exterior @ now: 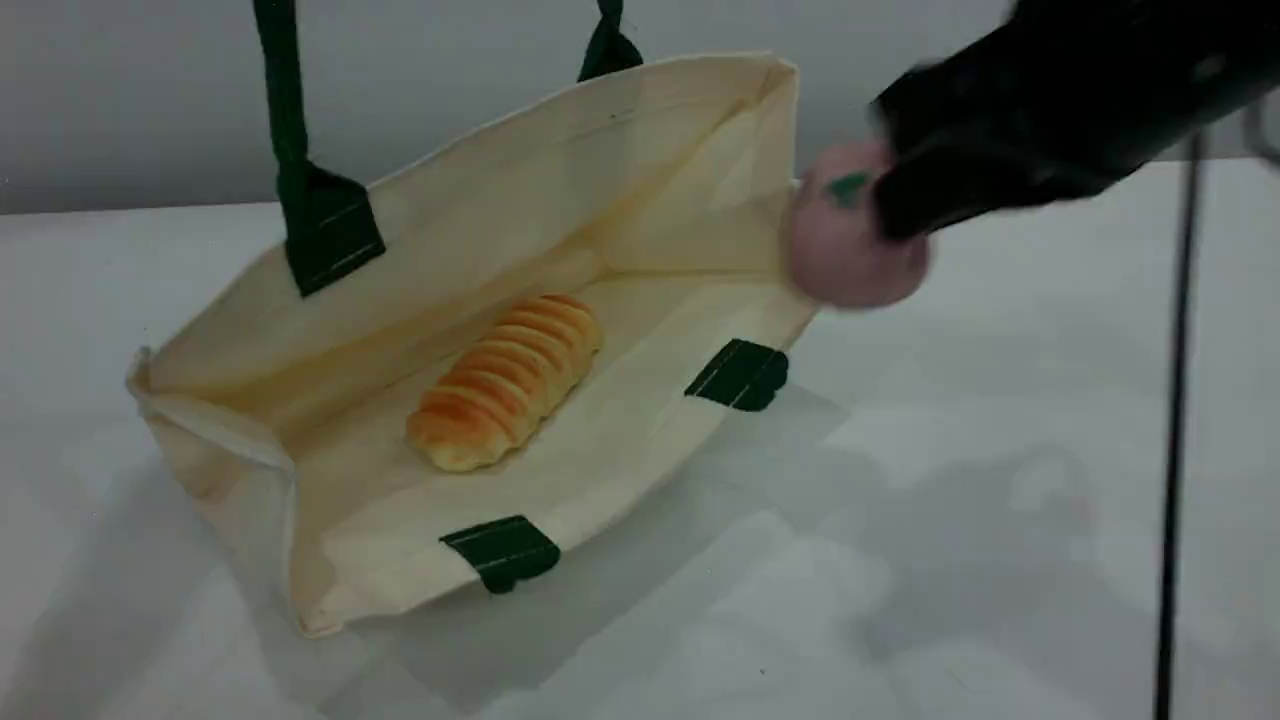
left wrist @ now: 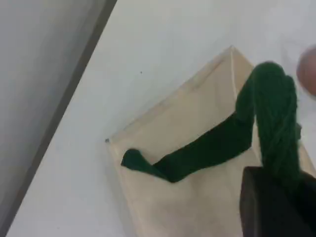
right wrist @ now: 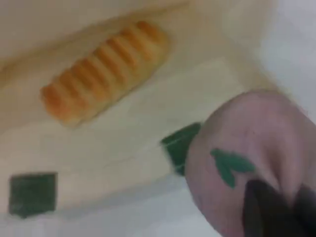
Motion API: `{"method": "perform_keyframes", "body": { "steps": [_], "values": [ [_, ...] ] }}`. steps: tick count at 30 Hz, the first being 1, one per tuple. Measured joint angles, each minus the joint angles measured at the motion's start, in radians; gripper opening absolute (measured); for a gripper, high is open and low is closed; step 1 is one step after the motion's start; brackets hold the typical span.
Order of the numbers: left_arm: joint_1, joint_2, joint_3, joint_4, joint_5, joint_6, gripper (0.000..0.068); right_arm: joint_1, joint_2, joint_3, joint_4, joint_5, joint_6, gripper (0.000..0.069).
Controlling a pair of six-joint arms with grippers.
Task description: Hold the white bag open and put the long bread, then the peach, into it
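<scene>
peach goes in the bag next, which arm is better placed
Right. The right gripper holds the peach beside the white bag's rim, long bread already inside. The left gripper is shut on the green handle, holding the bag open.

Prob. a lab setup: plain white table [exterior: 1000, 520], grey wall [exterior: 450, 90].

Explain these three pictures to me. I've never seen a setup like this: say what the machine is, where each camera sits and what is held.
Two robot arms work at a white table. The wide picture comes from a fixed camera looking across the table; the other two come from cameras on each arm's wrist. The left tool pinches the green handle of the white bag, holding it open. The long bread lies inside. The right tool grips the peach beside the bag's rim, not yet inside.
</scene>
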Motion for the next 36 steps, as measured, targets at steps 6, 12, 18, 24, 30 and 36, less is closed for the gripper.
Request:
{"method": "perform_keyframes", "body": {
  "steps": [6,12,18,24,30,36],
  "values": [
    [0.000,0.000,0.000,-0.026,0.000,0.000,0.0101,0.141,0.055,-0.001,0.061,-0.112,-0.126,0.0037],
    [0.000,0.000,0.000,-0.024,0.000,0.000,0.0101,0.191,0.137,-0.024,0.075,-0.181,-0.133,0.0037],
    [0.000,0.000,0.000,-0.023,0.000,0.000,0.0101,0.218,0.213,-0.109,0.145,-0.172,-0.132,0.0039],
    [0.000,0.000,0.000,-0.023,0.000,0.000,0.0101,0.218,0.301,-0.198,0.144,-0.115,-0.131,0.0043],
    [0.000,0.000,0.000,-0.024,0.000,-0.004,0.0101,0.218,0.379,-0.310,0.147,-0.050,-0.140,0.0048],
    [0.000,0.000,0.000,-0.024,0.000,-0.004,0.0101,0.217,0.423,-0.371,0.228,-0.029,-0.140,0.0099]
  ]
}}
